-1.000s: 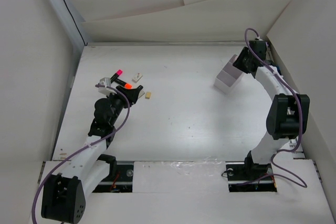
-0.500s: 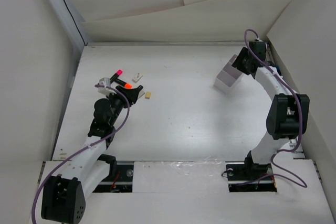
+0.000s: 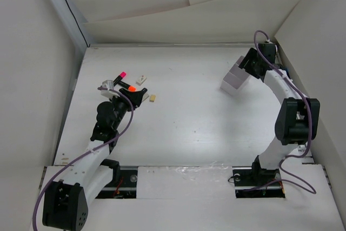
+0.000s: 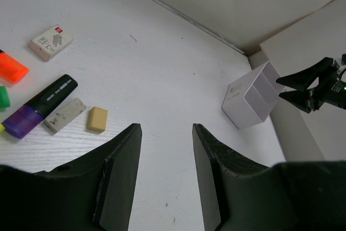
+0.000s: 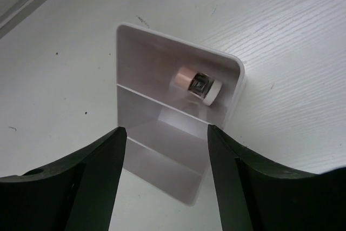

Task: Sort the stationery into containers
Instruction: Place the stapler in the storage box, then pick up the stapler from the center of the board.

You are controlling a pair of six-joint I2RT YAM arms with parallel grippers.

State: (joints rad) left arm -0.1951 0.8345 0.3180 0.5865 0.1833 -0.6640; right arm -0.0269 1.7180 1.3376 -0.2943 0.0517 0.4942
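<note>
Tray (image 3: 234,81) far right; markers (image 3: 121,74) far left, erasers (image 3: 153,98) just beside; 1 small item inside tray's end compartment

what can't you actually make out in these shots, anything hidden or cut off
- Left wrist view: the orange marker and green marker are cut off by the left edge, so most of each is out of frame.
- Right wrist view: the small round item in the tray's end compartment is seen side-on, but what it is cannot be told.
- Top view: the tray's inside is too small to see into.
</note>
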